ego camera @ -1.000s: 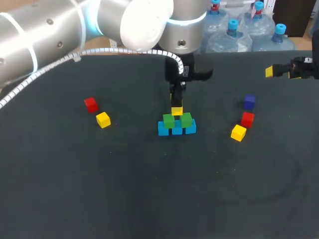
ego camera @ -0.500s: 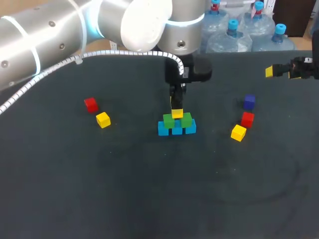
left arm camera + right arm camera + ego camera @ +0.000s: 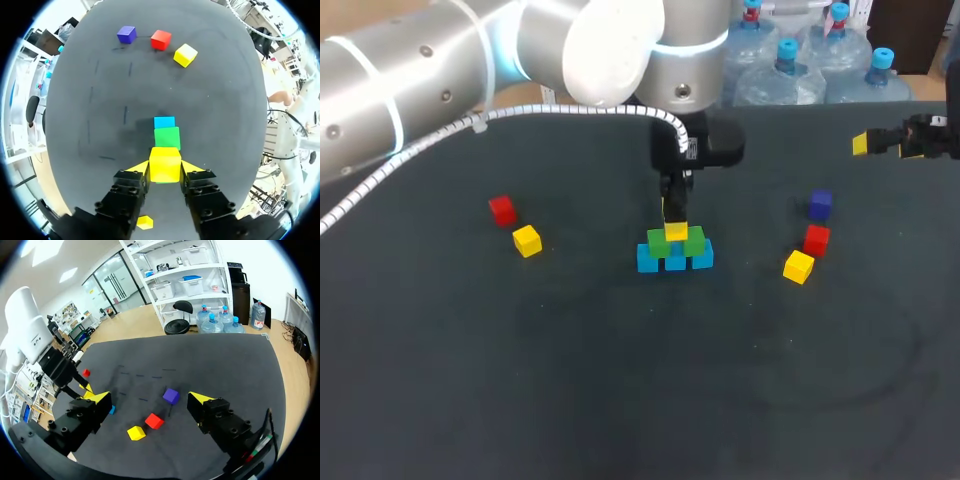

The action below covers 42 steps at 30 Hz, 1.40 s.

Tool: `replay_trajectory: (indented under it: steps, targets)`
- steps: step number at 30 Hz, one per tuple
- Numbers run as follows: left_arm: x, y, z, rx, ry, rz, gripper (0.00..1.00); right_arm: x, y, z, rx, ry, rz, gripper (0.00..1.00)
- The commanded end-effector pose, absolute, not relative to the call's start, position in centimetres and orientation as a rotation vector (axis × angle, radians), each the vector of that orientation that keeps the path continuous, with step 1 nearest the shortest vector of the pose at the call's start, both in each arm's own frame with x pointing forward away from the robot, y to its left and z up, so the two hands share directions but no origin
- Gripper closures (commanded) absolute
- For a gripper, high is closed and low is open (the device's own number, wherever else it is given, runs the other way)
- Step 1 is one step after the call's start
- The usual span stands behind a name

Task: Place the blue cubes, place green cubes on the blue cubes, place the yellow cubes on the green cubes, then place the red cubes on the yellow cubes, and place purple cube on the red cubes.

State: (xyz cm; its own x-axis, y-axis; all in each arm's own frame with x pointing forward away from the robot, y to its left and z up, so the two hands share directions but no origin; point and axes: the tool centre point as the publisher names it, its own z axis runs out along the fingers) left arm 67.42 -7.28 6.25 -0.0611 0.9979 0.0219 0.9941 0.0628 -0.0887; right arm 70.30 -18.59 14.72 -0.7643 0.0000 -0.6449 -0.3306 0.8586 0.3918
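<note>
The left arm's fingers (image 3: 166,169) are clamped from two sides on a small yellow cube (image 3: 165,162). They hold it right over the pair of green cubes (image 3: 659,243), which sit on the row of blue cubes (image 3: 648,261) near the middle of the dark tabletop (image 3: 620,380); whether it already touches the green layer I cannot tell. To place it well, I judge the cube should sit over the seam between the two green ones, faces square to theirs, and come straight down until it bears on both. The fingers should then part just enough to clear and lift vertically, since a sideways nudge could topple the stack. The right arm's fingers (image 3: 150,399) stand wide apart and empty near the far right corner. A purple cube (image 3: 171,395), a red cube (image 3: 154,420) and another yellow cube (image 3: 136,432) lie toward the right edge. A second red cube (image 3: 501,209) and a third yellow cube (image 3: 527,241) lie toward the left edge.
</note>
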Motion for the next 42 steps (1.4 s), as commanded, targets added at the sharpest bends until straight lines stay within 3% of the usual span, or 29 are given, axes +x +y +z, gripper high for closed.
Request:
replay_trajectory:
  steps: [1,13,14,18,22,28,42]
  targets:
    - [67.77,-7.44,6.15,-2.094,-2.224,0.079,1.0,70.18,-18.57,14.81,-0.236,2.369,0.647,0.0]
    - [67.76,-7.54,6.04,-2.1,-2.207,0.084,1.0,70.18,-18.57,14.81,-0.236,2.369,0.647,0.0]
    - [67.77,-7.54,6.04,-2.104,-2.204,0.086,0.98,70.18,-18.57,14.81,-0.236,2.369,0.647,0.0]
    - [67.63,-7.54,6.22,-2.112,-2.198,0.109,0.63,70.18,-18.57,14.81,-0.236,2.369,0.647,0.0]
    - [67.6,-7.53,6.32,-2.118,-2.196,0.11,0.52,70.18,-18.57,14.81,-0.236,2.369,0.647,0.0]
    - [67.57,-7.48,6.37,-2.12,-2.19,0.105,0.51,70.18,-18.57,14.81,-0.236,2.369,0.647,0.0]
    - [67.56,-7.78,6.66,-2.149,-2.178,0.083,0.65,70.18,-18.57,14.81,-0.236,2.369,0.647,0.0]
